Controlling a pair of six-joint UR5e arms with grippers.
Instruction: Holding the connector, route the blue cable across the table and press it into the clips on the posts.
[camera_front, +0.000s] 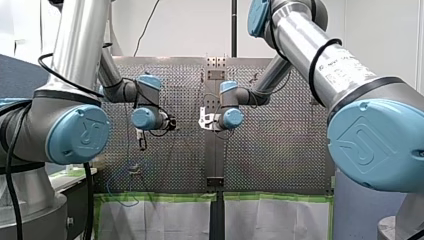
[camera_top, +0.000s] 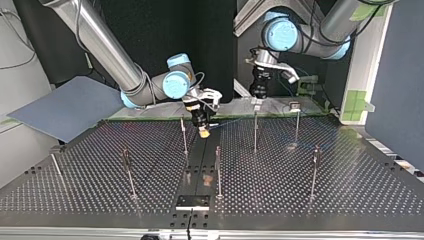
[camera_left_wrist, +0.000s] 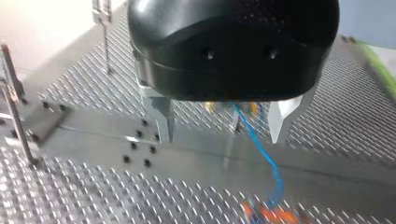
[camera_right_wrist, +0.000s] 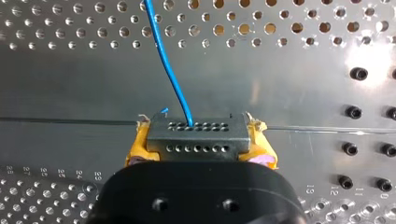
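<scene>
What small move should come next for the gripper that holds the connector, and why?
Probably my right gripper should carry the connector sideways to the nearest post, to bring the blue cable up to it. The yellow pads already clamp the connector, and that post stands just beside it in the top view.

The worktop (camera_top: 325, 200) is a shiny grey metal sheet full of little holes. In the front view a white wall (camera_front: 185, 25) stands behind it. A thin black wire (camera_front: 146, 25) hangs down the wall, with a dark pole (camera_front: 233, 27) nearby. Green tape (camera_front: 160, 196) runs along the worktop's edge at the bottom of that view. In the top view it is dark behind the worktop. A flat grey board (camera_top: 60, 107) leans at the left and a dark blue panel (camera_top: 400, 75) stands at the right. A bright spot of light (camera_right_wrist: 369, 56) shines on the metal.
</scene>
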